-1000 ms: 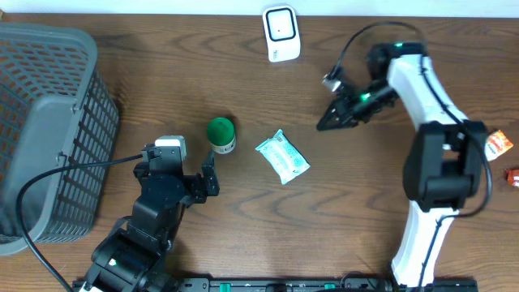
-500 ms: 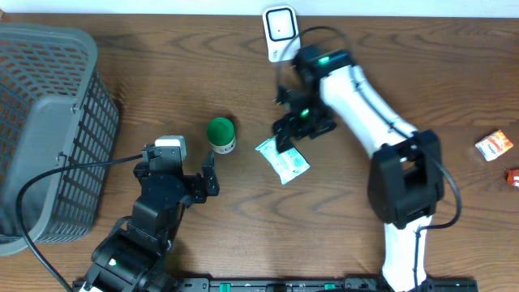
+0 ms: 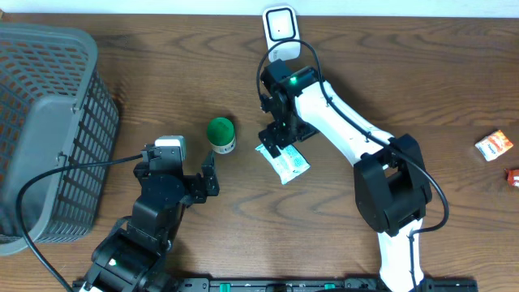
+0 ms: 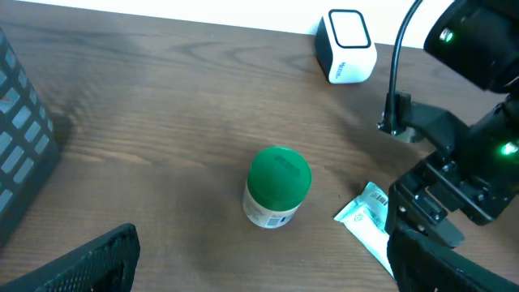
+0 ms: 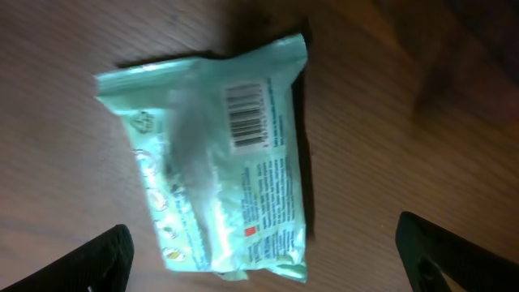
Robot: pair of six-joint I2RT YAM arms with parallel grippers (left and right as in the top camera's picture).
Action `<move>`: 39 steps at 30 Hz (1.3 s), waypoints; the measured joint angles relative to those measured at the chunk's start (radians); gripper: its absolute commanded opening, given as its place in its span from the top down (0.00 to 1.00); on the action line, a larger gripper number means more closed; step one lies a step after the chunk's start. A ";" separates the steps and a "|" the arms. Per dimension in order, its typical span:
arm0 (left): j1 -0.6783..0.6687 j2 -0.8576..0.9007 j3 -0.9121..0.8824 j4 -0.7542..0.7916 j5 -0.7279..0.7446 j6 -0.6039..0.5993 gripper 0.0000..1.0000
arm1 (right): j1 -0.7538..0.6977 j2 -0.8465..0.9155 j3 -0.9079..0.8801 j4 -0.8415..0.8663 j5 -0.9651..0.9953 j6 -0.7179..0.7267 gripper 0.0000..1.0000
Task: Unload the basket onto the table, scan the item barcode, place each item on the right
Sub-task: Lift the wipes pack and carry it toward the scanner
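Item under task: the mint-green packet lies flat on the table, near the middle, just right of the green-lidded jar but not touching it
Barcode: we find the barcode on the packet's upward face, unobstructed in the right wrist view
Scanner: the white scanner stands at the far edge of the table, well apart from the packet
Right gripper: the right gripper hangs directly over the packet, jaws spread wide to either side of it, touching nothing and holding nothing
Left gripper: the left gripper sits near the jar, jaws wide apart and empty
Stage, in our judgement: pick-up not yet made; scan not yet made
Risk one: the packet is thin and slack, so jaws closing from above may scrape the table and skid off the film instead of catching it
Risk two: a pinch across the printed end would cover or crease the barcode and spoil the reading
Risk three: a soft packet held by one edge may droop, turning the code away from the scanner
Risk four: a sideways nudge could push the packet against the jar and roll it
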 measured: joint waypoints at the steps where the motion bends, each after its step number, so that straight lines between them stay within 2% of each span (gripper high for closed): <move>1: 0.000 0.000 0.000 0.000 0.000 0.000 0.02 | 0.002 0.000 -0.013 0.005 0.006 0.002 0.01; 10: 0.000 0.000 0.000 0.000 0.000 0.000 0.02 | 0.073 0.000 -0.066 0.014 0.017 0.022 0.01; 19: 0.000 0.000 0.000 0.000 0.000 0.000 0.02 | 0.122 0.000 -0.103 0.111 0.073 0.084 0.01; 21: 0.000 0.000 0.000 0.000 0.000 0.000 0.02 | 0.122 0.000 -0.126 0.130 0.089 0.095 0.08; 26: 0.000 0.000 0.000 0.000 0.000 0.000 0.02 | 0.126 0.000 -0.164 0.153 0.160 0.140 0.38; 30: 0.000 0.000 0.000 0.000 0.000 0.000 0.02 | 0.126 0.000 -0.165 0.168 0.205 0.170 0.54; 34: 0.000 0.000 0.000 0.000 0.000 0.000 0.02 | 0.123 0.000 -0.165 0.171 0.225 0.185 0.63; 39: 0.000 0.000 0.000 0.000 0.000 0.000 0.02 | 0.090 0.000 -0.165 0.161 0.229 0.188 0.66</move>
